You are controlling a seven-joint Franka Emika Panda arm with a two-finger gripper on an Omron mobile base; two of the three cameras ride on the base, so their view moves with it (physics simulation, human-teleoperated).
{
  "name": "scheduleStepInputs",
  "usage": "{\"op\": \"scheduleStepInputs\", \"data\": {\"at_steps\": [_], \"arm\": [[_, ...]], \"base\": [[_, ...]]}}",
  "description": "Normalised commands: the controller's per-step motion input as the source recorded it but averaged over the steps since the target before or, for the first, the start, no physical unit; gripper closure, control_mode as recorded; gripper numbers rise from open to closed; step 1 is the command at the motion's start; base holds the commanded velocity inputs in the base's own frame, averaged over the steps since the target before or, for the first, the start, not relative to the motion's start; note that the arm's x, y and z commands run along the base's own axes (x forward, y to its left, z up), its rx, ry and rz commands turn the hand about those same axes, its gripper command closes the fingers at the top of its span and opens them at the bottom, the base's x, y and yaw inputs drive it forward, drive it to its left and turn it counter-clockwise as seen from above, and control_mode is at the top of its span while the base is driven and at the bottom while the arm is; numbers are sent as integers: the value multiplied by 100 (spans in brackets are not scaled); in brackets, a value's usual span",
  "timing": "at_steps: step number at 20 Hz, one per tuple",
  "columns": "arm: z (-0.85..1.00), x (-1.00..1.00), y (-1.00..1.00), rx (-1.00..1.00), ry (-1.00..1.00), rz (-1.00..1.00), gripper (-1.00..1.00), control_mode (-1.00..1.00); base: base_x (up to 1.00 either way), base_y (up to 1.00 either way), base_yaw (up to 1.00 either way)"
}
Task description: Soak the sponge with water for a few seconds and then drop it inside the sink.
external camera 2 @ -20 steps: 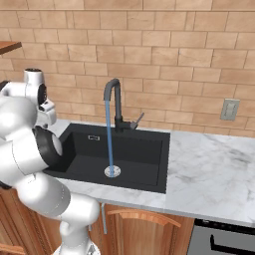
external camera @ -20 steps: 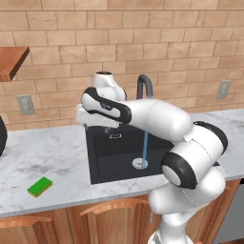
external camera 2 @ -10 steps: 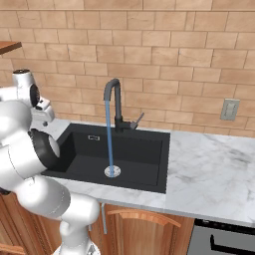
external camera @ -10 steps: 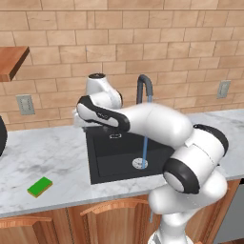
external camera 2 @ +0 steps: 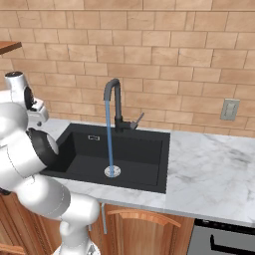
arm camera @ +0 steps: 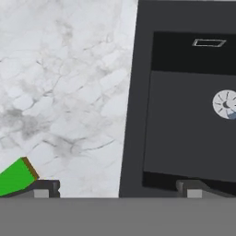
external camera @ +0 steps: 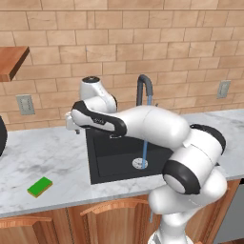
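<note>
We hang above the desk with wide, empty fingers, on our way to the sponge

Nearest the front edge of the marble desk (external camera: 57, 157) lies the sponge (external camera: 40, 187), green face up, well to the left of the sink (external camera: 102, 159) and untouched; in the hand view its corner (arm camera: 17, 176) shows just beside one of our fingers (arm camera: 44, 188), which stand spread to take it. Our gripper (external camera: 71, 121) hovers over the sink's left rim. Beyond, water (external camera 2: 108, 134) runs from the black gooseneck tap (external camera 2: 115, 102) onto the drain (external camera 2: 112, 171), ready for soaking.
</note>
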Motion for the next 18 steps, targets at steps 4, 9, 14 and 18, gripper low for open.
{"op": "scheduleStepInputs", "data": {"at_steps": [4, 9, 14, 18], "arm": [[6, 0, 31, 10, 0, 4, -100, -100], [10, 0, 23, 9, 0, 4, -100, -100], [2, 0, 20, 4, 0, 4, -100, -100], [0, -12, 25, 1, 0, 2, -100, -100]], "base": [[0, 0, 0], [0, 0, 0], [0, 0, 0], [0, 0, 0]]}}
